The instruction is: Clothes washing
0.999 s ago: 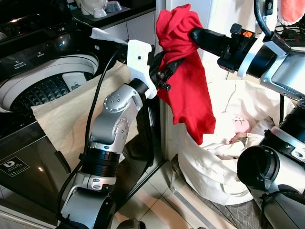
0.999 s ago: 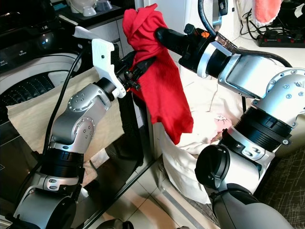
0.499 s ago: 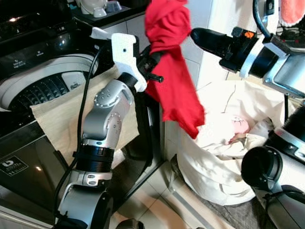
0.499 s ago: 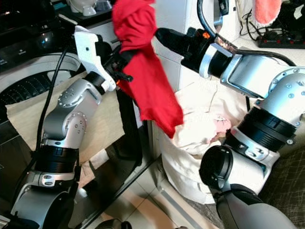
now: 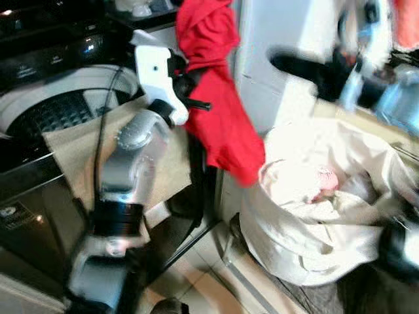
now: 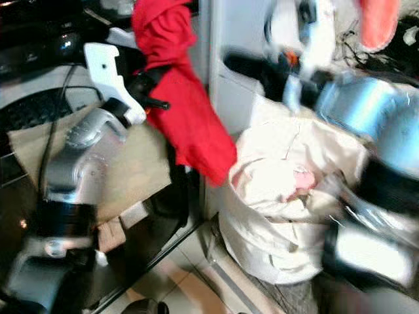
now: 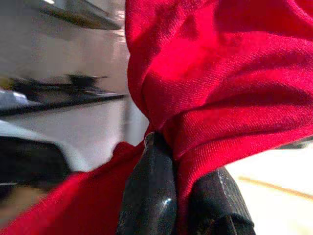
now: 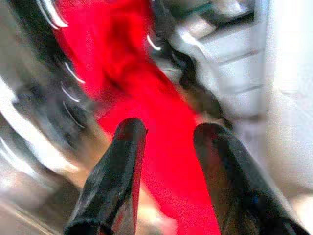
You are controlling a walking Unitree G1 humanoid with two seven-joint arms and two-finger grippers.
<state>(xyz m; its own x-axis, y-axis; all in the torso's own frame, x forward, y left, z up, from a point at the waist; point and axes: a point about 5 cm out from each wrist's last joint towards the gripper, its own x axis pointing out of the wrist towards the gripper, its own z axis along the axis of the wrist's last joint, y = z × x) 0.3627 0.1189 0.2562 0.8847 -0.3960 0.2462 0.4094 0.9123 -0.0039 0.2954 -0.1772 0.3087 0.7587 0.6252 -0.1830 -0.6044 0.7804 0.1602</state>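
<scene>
From my left eye, my left claw (image 5: 190,82) is raised beside the open washing machine (image 5: 59,114), closed tight on a red garment (image 5: 219,98) that hangs from it between the washer and the laundry bag (image 5: 314,216). A beige cloth (image 5: 85,150) is draped over the washer's front edge. My right claw (image 5: 288,62) is a dark blur well apart from the garment, above the cream bag on the floor.

The right eye gives the same scene, much blurred on my right side.

In my left wrist view, my two black fingers (image 7: 151,196) pinch a bunched fold of the red fabric.

In my right wrist view, my fingers (image 8: 120,181) stand spread and hold nothing, with the red garment beyond them.
</scene>
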